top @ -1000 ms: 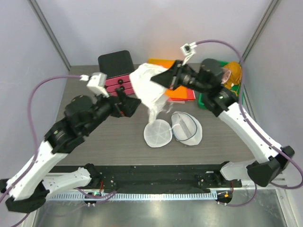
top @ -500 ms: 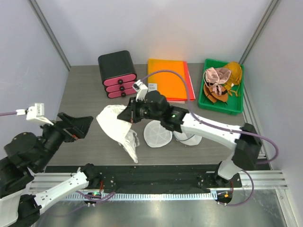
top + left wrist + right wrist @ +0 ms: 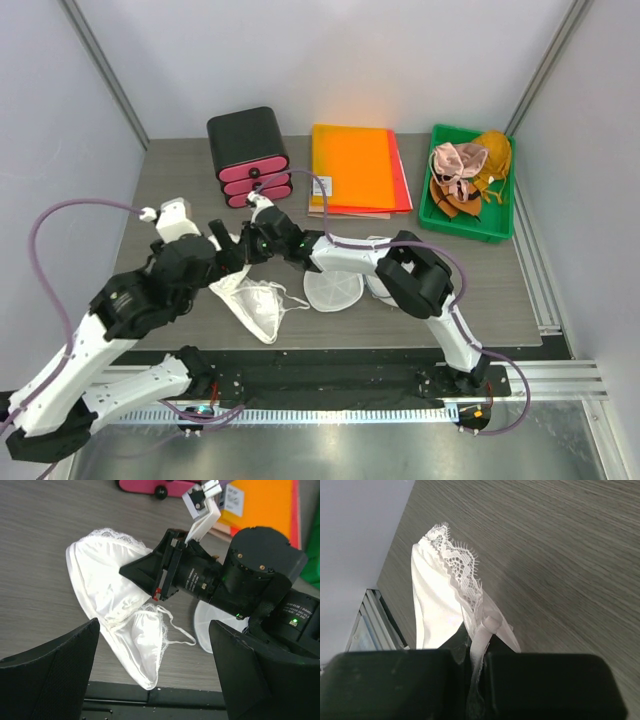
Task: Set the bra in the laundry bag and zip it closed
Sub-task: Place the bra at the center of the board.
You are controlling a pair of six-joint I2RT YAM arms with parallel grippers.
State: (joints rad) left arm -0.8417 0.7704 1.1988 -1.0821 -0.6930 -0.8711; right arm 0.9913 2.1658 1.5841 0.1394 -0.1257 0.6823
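Sam: Claws first! What has the right claw (image 3: 252, 245) got?
Mia: Pinched shut on the lacy edge of the white bra (image 3: 255, 300).
Sam: And the left claw (image 3: 232, 252)?
Mia: Wide open, holding nothing, just beside the right claw.
Sam: What changed?
Mia: A moment ago the bra hung higher, and the left claw was well off at 9 o'clock. Now it is close, and the bra mostly lies on the counter (image 3: 180, 190).
Sam: And the arms?
Mia: The right arm stretches low toward 9 o'clock. The left arm bends up, pointing to 2 o'clock.
Sam: Where is the laundry bag (image 3: 333, 288)?
Mia: Open on the counter, with the bra just beside it at 9 o'clock.
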